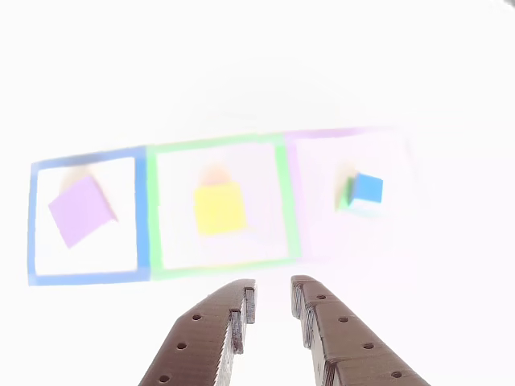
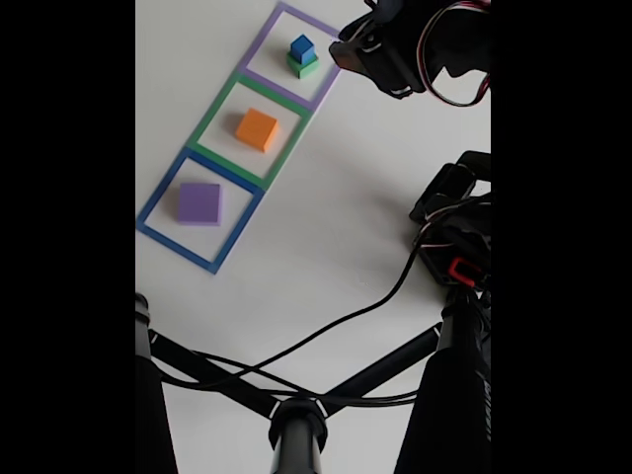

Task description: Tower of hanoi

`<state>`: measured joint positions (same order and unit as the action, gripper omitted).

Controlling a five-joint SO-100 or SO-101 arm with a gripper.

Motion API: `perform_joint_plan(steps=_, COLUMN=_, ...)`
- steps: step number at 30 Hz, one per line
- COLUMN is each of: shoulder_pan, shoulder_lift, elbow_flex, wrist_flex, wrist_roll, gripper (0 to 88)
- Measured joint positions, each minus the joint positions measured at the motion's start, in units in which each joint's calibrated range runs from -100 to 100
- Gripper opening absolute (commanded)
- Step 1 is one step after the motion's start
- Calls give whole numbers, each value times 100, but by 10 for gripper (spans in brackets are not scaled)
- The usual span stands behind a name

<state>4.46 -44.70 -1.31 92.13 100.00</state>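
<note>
Gripper: brown ridged two-finger gripper (image 1: 273, 301), fingers apart, holding nothing.
Purple-taped square: small blue cube (image 2: 302, 46) atop green block (image 2: 304, 67).
Blue-taped square: flat purple block (image 2: 199, 202).

Three tape-outlined squares lie in a row on the white surface (image 2: 326, 197): blue (image 2: 158, 232), green (image 2: 212, 138), purple (image 2: 326, 84) (edges touching). A black cable (image 2: 326, 331) curls across a tripod (image 2: 296, 430).

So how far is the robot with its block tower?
Barely begun, it seems. One stack exists: the blue cube sits on the green block inside the purple tape square. The orange-yellow block and the purple block each lie alone in their own squares. The gripper is open and holds nothing. Those two blocks are not stacked yet.
</note>
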Motion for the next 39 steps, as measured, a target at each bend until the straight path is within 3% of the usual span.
perform_joint_plan(steps=7, shoulder_pan=-147, shoulder_lift=-329, elbow_flex=252, wrist_flex=-40, wrist_roll=0, gripper=224)
perform_joint_plan(steps=14, shoulder_pan=123, shoulder_lift=-1114, elbow_flex=2245, wrist_flex=-1388, wrist_roll=0, gripper=316)
perform_joint_plan(steps=29, shoulder_pan=311, shoulder_lift=-2068, elbow_flex=7659, wrist_flex=-6340, wrist_roll=0, gripper=379)
perform_joint_plan(steps=39, shoulder_pan=360, shoulder_lift=-760, elbow_flex=9304, wrist_flex=-9976, wrist_roll=0, gripper=401)
